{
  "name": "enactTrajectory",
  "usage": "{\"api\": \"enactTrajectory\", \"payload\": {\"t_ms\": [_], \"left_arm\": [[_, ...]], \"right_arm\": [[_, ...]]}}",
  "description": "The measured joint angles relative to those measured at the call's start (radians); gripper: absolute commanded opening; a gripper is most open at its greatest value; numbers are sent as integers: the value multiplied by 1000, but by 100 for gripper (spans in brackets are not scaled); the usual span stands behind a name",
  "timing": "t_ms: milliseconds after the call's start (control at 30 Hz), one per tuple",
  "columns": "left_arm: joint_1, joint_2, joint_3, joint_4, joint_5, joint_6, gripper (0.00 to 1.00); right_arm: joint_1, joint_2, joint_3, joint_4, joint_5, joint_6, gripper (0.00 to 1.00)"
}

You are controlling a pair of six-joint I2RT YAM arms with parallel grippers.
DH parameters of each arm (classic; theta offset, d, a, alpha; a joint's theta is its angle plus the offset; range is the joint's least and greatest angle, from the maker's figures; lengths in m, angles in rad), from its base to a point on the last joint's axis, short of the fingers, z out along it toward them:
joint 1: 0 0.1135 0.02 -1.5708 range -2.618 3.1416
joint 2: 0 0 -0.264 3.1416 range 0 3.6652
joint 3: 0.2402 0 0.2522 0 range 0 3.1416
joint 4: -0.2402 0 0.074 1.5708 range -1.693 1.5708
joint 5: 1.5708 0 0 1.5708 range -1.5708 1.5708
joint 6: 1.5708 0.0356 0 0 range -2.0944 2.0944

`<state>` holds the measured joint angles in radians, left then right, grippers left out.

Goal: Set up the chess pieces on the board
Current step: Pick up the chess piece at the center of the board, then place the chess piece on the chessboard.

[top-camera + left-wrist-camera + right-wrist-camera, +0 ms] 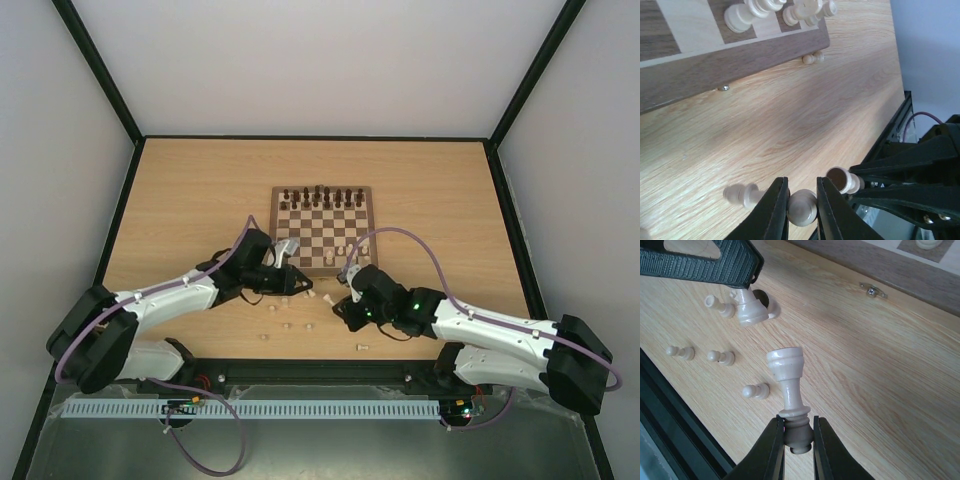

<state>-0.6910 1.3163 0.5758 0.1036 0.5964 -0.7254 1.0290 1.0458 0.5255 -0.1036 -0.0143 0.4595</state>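
— The left gripper [802, 196]: how is it seen?
— It is drawn in tight on a round cream piece [802, 210], which is pinched between both fingers low over the table [790, 125]. Whether that piece touches the wood cannot be told.
— And the right gripper [797, 422]?
— It is clamped on one end of a tall piece [789, 380]. The rest of that piece is held out beyond the fingertips, tilted.
— Where is the board [322, 230] placed?
— It is set mid-table, just beyond both grippers. The dark pieces [320, 194] are lined along its far edge. A few cream pieces [742, 16] are stood on its near rows, towards the right corner.
— And the rest of the cream set?
— Loose pieces [287, 325] are scattered on the table between the board and the arm bases, most of them laid on their sides. A stray piece [812, 58] is laid right against the board's border. One more is seen beside the left fingers, on their left.
— How are the grippers placed to each other?
— They are set near each other off the board's near edge, with bare table between them
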Motion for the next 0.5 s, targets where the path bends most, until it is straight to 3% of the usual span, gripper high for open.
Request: {"api": "enactTrajectory", "payload": {"t_ms": [200, 500], "left_arm": [[-18, -13, 27, -85, -81, 44, 2], [-148, -1, 147, -267, -349, 101, 2]], "right_arm": [[0, 11, 84, -114, 3, 45, 8], [0, 140, 275, -330, 13, 91, 9]]}}
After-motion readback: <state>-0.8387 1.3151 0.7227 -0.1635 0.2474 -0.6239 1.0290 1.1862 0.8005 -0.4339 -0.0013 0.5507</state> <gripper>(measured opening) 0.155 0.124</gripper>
